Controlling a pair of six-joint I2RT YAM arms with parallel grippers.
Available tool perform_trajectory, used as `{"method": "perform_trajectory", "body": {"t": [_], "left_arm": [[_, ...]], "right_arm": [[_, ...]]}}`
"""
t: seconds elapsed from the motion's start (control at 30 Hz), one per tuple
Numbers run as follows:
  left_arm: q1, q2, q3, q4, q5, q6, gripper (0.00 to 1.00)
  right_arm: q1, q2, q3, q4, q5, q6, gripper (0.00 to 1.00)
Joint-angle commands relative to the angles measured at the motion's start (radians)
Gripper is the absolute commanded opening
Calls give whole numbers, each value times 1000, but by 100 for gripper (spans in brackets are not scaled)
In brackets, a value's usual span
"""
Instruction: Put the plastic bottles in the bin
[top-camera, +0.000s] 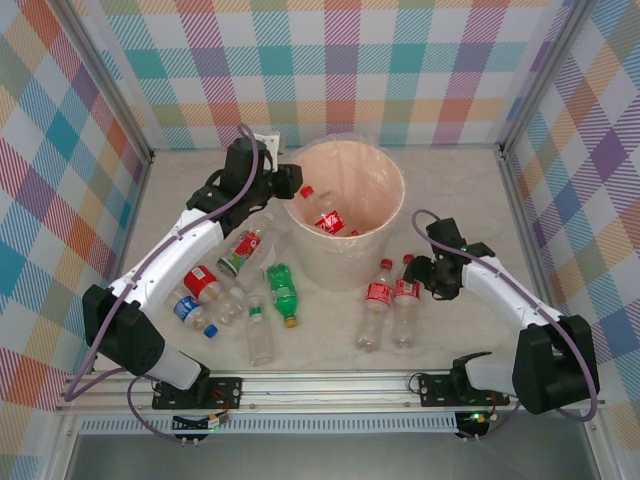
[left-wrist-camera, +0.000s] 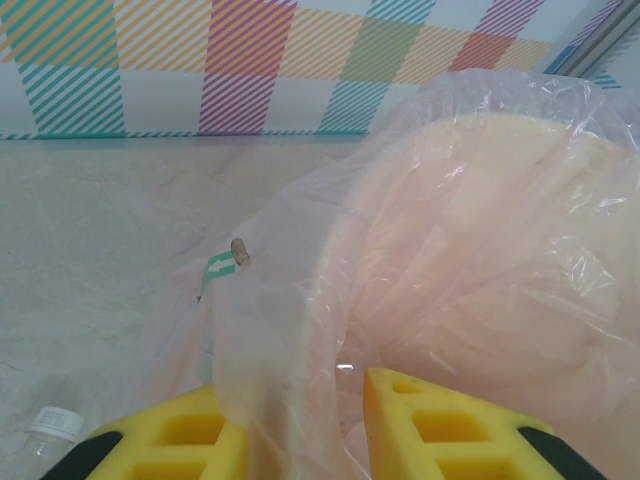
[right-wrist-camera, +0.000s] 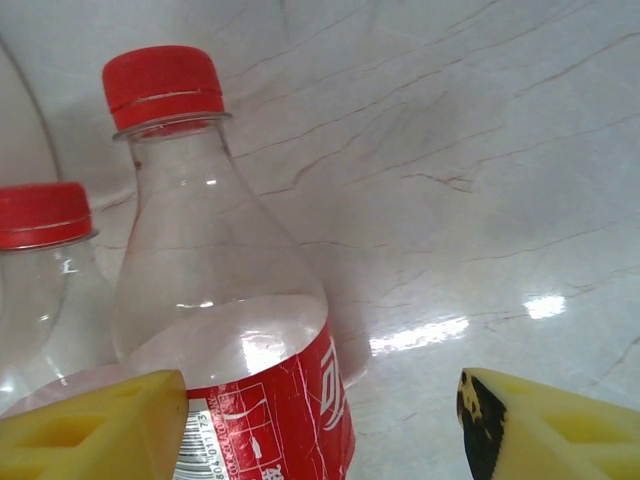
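We see left gripper pinching the clear liner, beside the bin, right gripper (fingers wide) straddling a red-capped bottle.

peach lined bin upright, bottles lying around it, some inside

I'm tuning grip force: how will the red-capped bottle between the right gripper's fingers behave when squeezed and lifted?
Probably light: the red-capped bottle looks clear and empty. Its plastic wall may dent under the right gripper. Lying on its round side beside another bottle, it could roll if nudged.
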Motion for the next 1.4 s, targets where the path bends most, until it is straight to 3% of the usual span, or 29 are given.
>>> {"method": "perform_trajectory", "body": {"t": [0.0,0.17,0.3,0.6,0.83,1.0,1.17,1.37], "left_arm": [[-30,64,-38,-160,42,34,29],[-32,62,-37,-164,31,42,30],[-33,65,-37,-165,32,43,29],[-35,65,-34,-167,33,43,29],[-38,67,-36,-169,30,45,29],[-39,73,-35,-167,33,45,29],[-39,76,-46,-145,60,38,29],[-42,83,-38,-157,59,35,29]], "right_arm": [[-15,-69,-10,-122,79,-19,72],[-15,-192,28,-207,72,-38,79],[-14,-240,26,-178,-42,-36,87],[22,-94,-24,41,-167,-15,91],[-15,-11,-61,47,-98,-44,88],[-78,-147,-68,-65,-35,-59,86],[-148,-253,-72,-124,-122,-110,91],[-150,-153,-63,-105,-163,-133,99]]}}
